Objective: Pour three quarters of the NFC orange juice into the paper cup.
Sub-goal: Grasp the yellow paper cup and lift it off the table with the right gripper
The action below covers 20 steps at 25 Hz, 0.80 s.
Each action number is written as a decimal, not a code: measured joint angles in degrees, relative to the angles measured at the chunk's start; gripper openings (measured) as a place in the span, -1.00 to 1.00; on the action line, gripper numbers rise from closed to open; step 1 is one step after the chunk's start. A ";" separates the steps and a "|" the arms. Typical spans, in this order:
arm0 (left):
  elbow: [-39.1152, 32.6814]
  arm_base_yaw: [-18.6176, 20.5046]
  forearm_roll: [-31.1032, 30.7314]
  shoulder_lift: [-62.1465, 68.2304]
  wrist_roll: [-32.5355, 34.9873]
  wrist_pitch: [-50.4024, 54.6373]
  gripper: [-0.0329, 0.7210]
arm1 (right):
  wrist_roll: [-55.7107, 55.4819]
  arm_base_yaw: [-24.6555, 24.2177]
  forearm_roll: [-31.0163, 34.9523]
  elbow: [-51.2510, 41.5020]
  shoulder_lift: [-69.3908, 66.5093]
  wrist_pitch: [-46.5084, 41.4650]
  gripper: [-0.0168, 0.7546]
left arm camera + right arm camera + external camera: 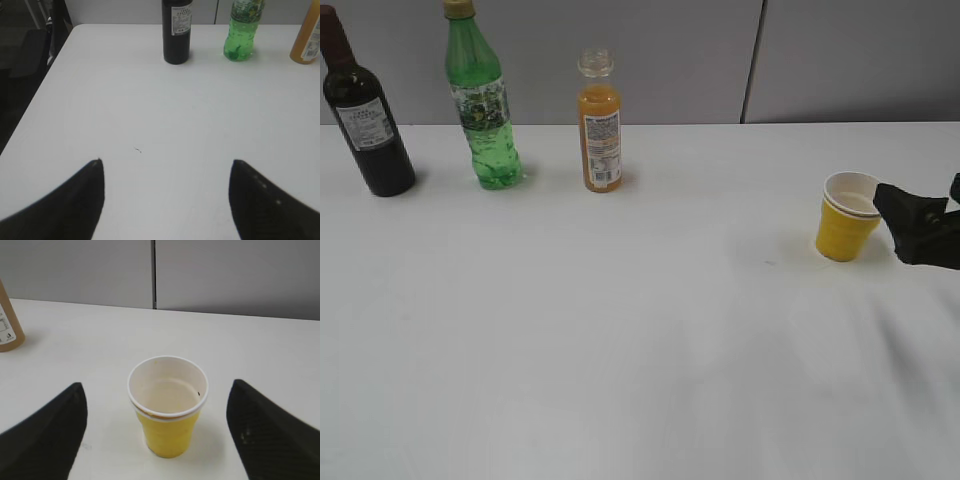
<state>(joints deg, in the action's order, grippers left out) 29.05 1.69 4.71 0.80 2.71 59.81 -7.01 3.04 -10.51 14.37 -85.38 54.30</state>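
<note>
White tabletop [620, 350] fills the scene. NFC orange juice [601, 125] stands upright at the back, capless neck up, label print unreadable. Paper cup [846, 218] sits upright at right, mouth up, ahead of the spread right gripper [157, 435]. Left gripper [167, 192] is spread too, empty.

Three bottles stand on the table: one dark wine bottle [365, 120], one green bottle [485, 110], one orange juice bottle [601, 130]. One yellow paper cup [847, 216] sits at three o'clock.
</note>
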 joint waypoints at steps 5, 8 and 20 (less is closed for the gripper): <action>0.00 0.00 0.00 0.00 0.00 0.00 0.65 | -0.06 0.00 1.19 0.00 -7.54 8.23 0.77; 0.00 0.00 0.00 0.00 0.00 0.00 0.65 | -0.06 0.00 2.26 0.05 -11.68 12.76 0.77; 0.00 0.00 0.00 0.00 0.00 0.00 0.65 | -0.06 0.00 0.24 1.18 -22.85 14.70 0.83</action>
<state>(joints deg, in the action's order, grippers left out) 29.05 1.69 4.71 0.80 2.71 59.81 -7.08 3.04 -10.27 15.55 -108.23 69.00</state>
